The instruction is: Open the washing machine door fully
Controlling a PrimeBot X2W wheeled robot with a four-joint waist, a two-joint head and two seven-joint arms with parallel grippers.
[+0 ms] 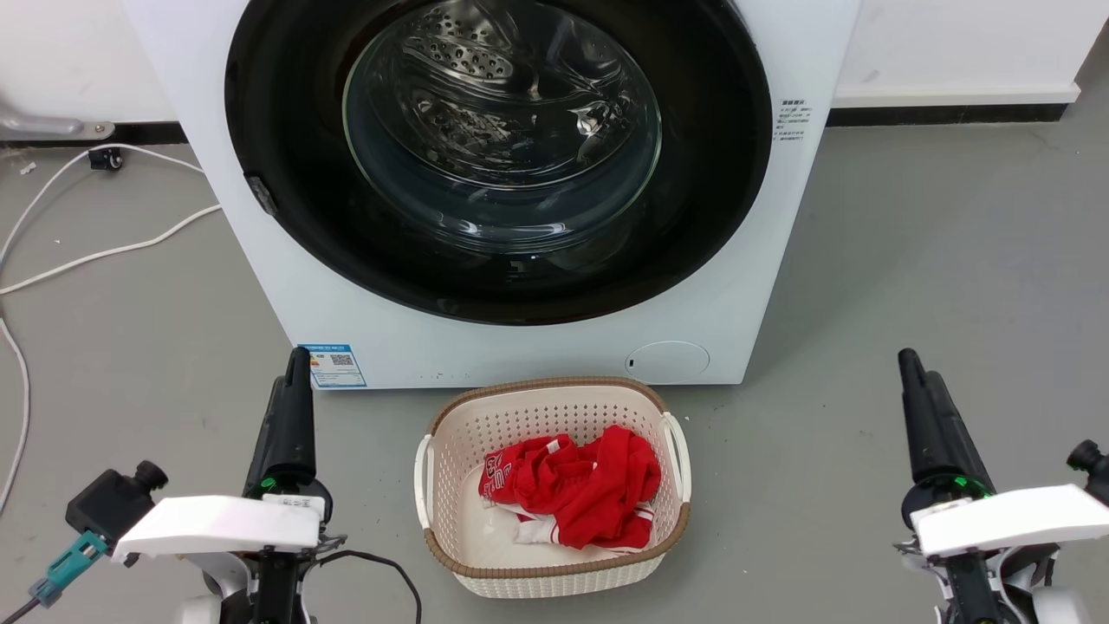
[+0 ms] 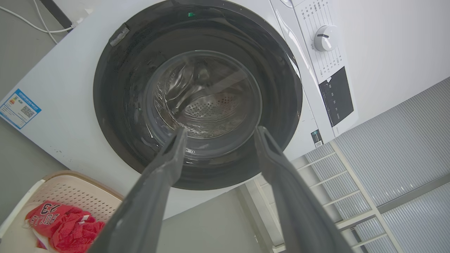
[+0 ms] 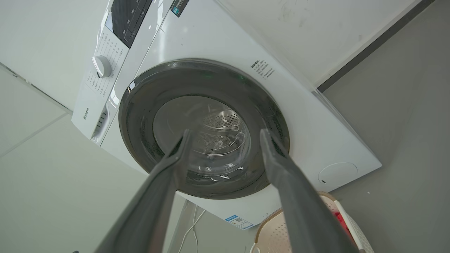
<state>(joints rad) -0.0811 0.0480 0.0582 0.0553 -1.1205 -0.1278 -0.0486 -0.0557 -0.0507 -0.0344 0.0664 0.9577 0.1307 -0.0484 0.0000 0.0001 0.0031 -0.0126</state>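
The white washing machine (image 1: 537,351) stands straight ahead in the head view, its glossy black washing machine door (image 1: 286,173) lying flat against the front, shut. The steel drum shows through the clear glass bowl (image 1: 502,130). Low at the left, my left gripper (image 1: 297,360) hovers over the floor short of the machine; the left wrist view shows this gripper (image 2: 219,131) open and empty, aimed at the door (image 2: 116,91). My right gripper (image 1: 908,360) is at the lower right, well off the machine's right side. In its wrist view the right gripper (image 3: 225,135) is likewise open with nothing in it, facing the door (image 3: 140,116).
A cream laundry basket (image 1: 450,433) holding red clothes (image 1: 589,485) sits on the grey floor just before the machine, between my arms. White cables (image 1: 104,251) trail across the floor at the left. A small grey latch (image 1: 262,195) sits on the door's left edge.
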